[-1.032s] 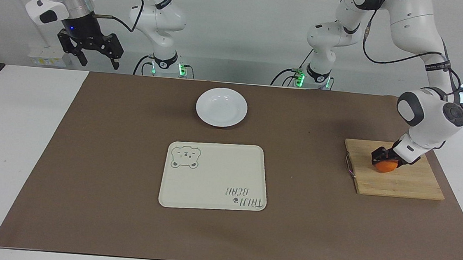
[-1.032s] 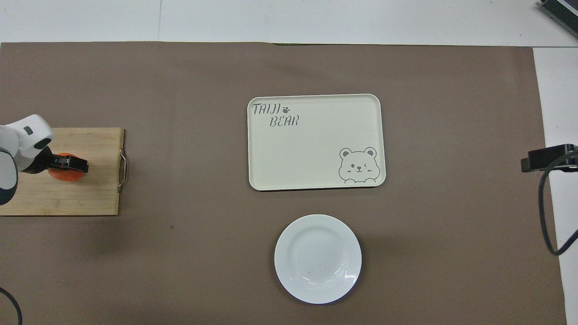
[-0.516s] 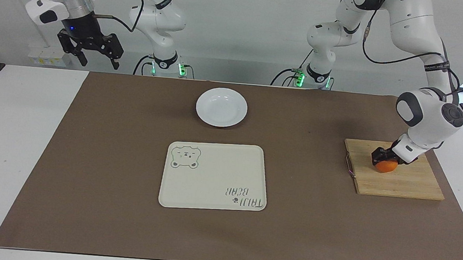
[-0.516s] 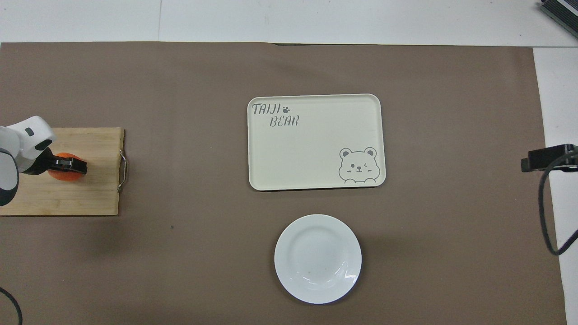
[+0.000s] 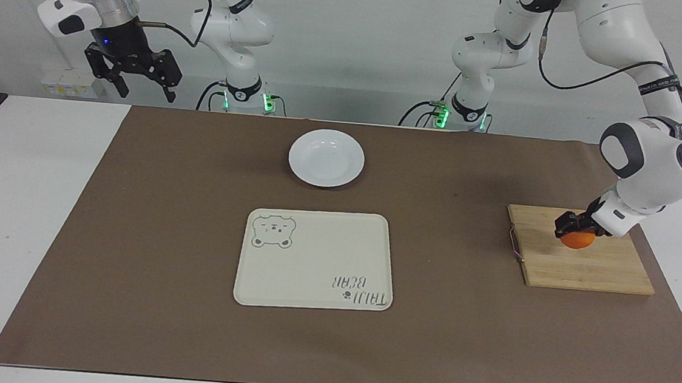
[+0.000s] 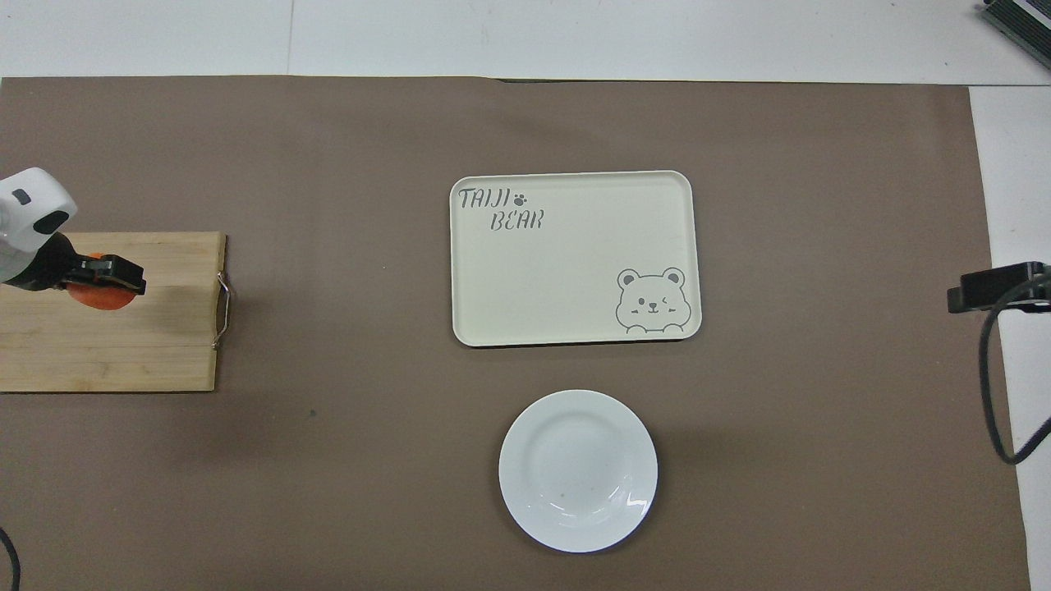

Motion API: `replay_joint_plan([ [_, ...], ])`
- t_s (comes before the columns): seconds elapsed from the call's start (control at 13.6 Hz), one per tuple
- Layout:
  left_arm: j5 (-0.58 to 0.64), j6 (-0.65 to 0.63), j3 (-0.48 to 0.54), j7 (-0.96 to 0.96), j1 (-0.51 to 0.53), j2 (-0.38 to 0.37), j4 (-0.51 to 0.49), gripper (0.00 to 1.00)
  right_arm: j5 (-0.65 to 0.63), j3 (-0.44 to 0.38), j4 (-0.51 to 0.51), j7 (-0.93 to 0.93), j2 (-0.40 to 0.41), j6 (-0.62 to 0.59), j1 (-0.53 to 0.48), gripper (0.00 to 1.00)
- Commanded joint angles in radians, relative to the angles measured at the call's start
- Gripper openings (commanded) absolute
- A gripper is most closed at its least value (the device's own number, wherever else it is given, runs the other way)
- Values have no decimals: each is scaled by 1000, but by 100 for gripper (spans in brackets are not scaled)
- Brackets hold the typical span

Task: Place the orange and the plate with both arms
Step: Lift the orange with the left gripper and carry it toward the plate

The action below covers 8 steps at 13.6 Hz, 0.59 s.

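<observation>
I'm seeing the tray (image 5: 315, 259) and the plate (image 5: 326, 157) lying bare on the worktop (image 5: 23, 203) mat – nothing blocking them. The left gripper (image 5: 571, 226) is clenching its fingers on the orange (image 5: 577, 239) over the wooden board (image 5: 584, 265). The right gripper (image 5: 141, 81) is waiting raised, fingers released.

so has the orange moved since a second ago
Yes. The orange, held in the left gripper, has risen off the wooden board and shifted toward the board's edge farther from the robots.
</observation>
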Motion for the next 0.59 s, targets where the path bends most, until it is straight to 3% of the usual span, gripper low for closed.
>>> replay_joint_plan([
  [0.0, -7, -96, 10, -111, -52, -45, 61, 0, -9, 9, 3, 20, 0, 6, -7, 100],
  [0.37, 3, -306, 10, -248, -132, -71, 223, 0, -9, 9, 3, 20, 0, 6, -7, 100],
  [0.52, 4, -351, 8, -254, -152, -114, 237, 0, -9, 9, 3, 20, 0, 7, -7, 100],
])
